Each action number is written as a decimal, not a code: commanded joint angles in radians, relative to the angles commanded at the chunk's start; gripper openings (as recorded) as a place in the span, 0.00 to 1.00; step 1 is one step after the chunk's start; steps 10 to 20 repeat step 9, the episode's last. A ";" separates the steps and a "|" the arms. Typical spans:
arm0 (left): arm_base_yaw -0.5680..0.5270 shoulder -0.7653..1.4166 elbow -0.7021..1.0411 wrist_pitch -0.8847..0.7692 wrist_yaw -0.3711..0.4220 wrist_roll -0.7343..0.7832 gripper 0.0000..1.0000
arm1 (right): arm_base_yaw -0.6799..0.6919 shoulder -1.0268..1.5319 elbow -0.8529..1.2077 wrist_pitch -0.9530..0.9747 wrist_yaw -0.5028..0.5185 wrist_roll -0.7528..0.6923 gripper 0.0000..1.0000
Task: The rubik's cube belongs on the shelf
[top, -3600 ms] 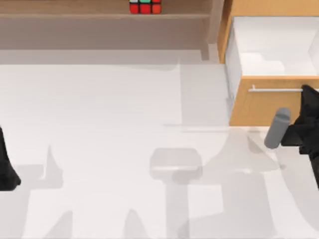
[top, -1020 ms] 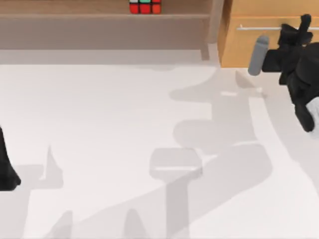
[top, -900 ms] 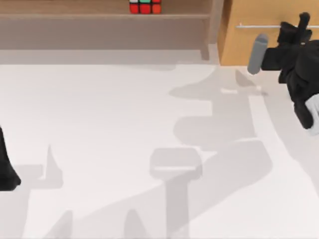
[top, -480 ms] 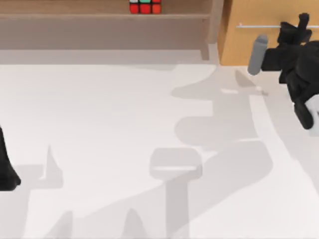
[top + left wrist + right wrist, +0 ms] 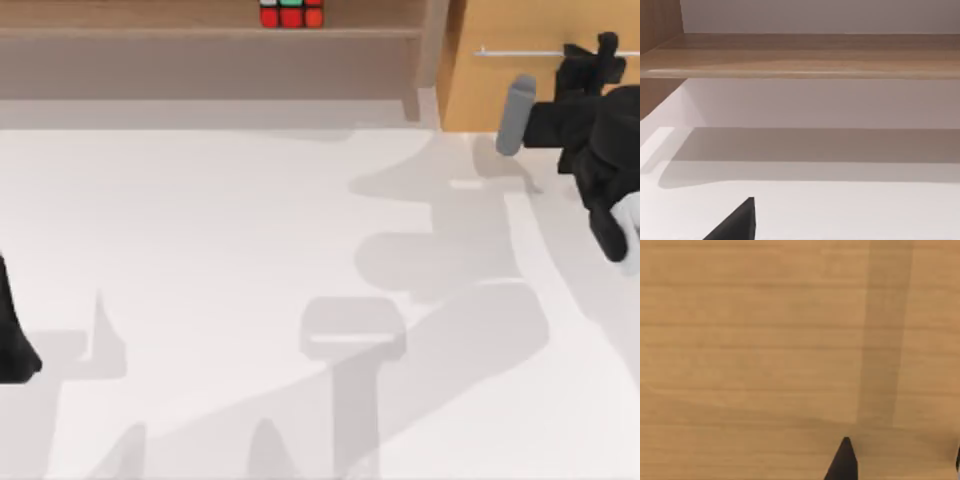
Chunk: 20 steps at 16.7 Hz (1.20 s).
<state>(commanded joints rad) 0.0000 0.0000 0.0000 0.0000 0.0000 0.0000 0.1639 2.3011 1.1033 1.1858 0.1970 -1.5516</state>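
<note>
Top view showed the rubik's cube point(image 5: 291, 13) sitting on the shelf point(image 5: 200, 33); right gripper point(image 5: 600, 52) was at the cabinet point(image 5: 520, 85) handle, its spread untellable; left arm point(image 5: 12, 335) parked at the table's left edge

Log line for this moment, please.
rubik's cube: on shelf | drawer: shut | right gripper: at drawer handle | left arm: parked, table's left edge
</note>
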 joint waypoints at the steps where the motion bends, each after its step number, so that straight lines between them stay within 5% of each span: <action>1: 0.000 0.000 0.000 0.000 0.000 0.000 1.00 | 0.000 0.000 0.000 0.000 0.000 0.000 0.83; 4: 0.000 0.000 0.000 0.000 0.000 0.000 1.00 | 0.000 0.000 0.000 0.000 0.000 0.000 1.00; 20: 0.000 0.000 0.000 0.000 0.000 0.000 1.00 | 0.000 0.000 0.000 0.000 0.000 0.000 1.00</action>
